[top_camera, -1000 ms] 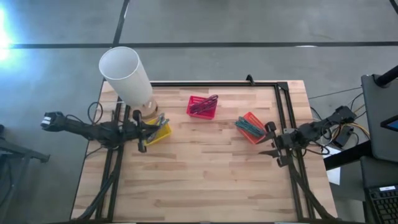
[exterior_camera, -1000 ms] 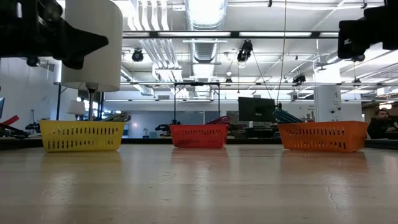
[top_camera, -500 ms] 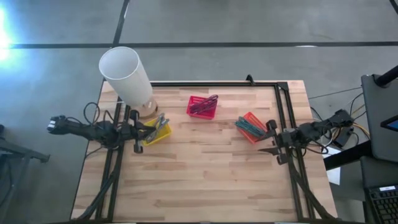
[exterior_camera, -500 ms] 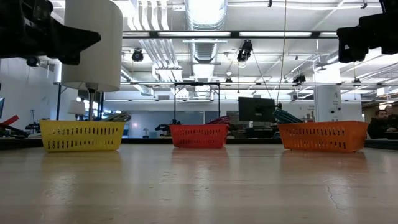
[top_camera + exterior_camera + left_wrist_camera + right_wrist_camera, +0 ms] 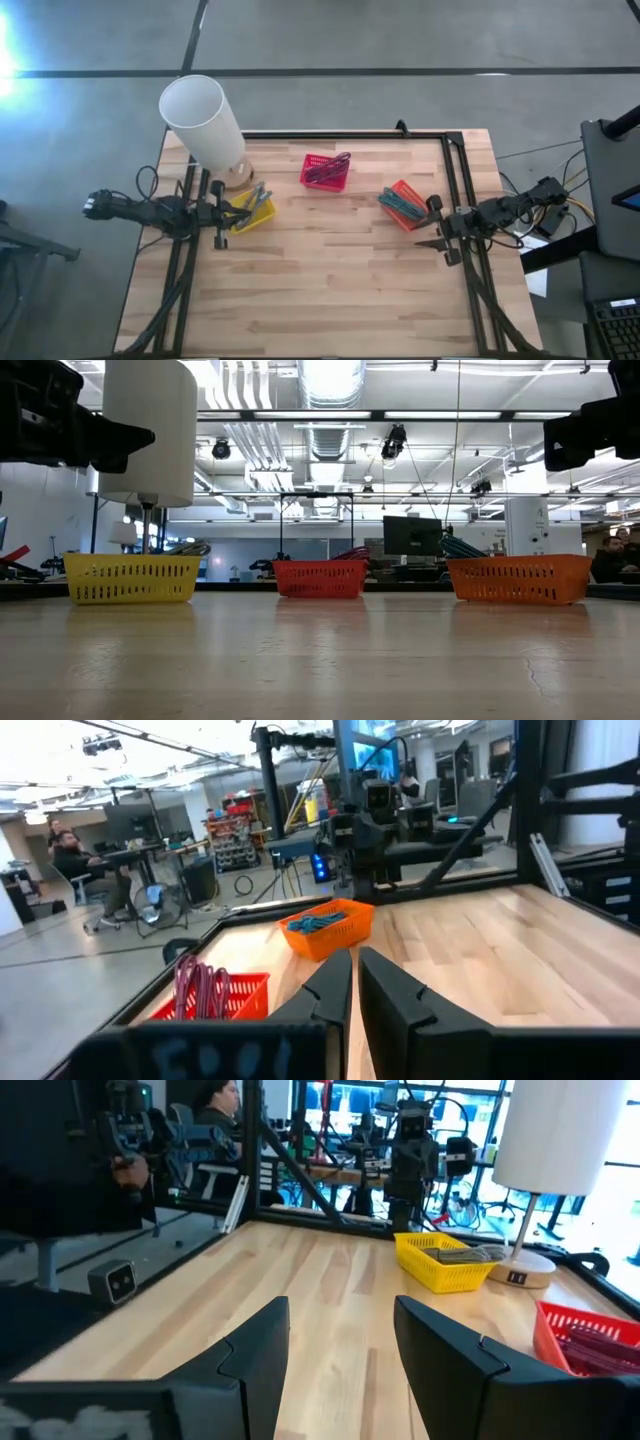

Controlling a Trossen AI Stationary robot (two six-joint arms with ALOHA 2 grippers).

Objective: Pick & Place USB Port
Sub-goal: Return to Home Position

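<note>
Left wrist view: the left gripper [image 5: 355, 962] carries nothing, and its fingers stand nearly closed with only a narrow slit between them. Right wrist view: the right gripper [image 5: 342, 1310] is likewise empty, its fingers partly open.

High view places the left gripper at the left edge of the table [image 5: 340, 290], tips over the yellow bin [image 5: 258, 214]. The right gripper is at the right edge, just beside the orange bin [image 5: 408, 212].

Dark cables [image 5: 256, 194] lie in the yellow bin, a pink cable [image 5: 330, 168] in the red bin [image 5: 318, 178] at the far middle, and teal cables [image 5: 396, 203] in the orange bin. No cable is seen loose on the boards. A white lamp [image 5: 203, 122] stands behind the yellow bin.

Judgement: sorting looks complete, and only the retreat to rest is outstanding. The orange bin lies off to the side, while the yellow bin lies ahead of its nearer gripper, along that arm's own long axis toward the table's middle. A straight pull-back outward should therefore carry each pincer clear. Risk is slight; the left tips sit closest to a bin rim.
</note>
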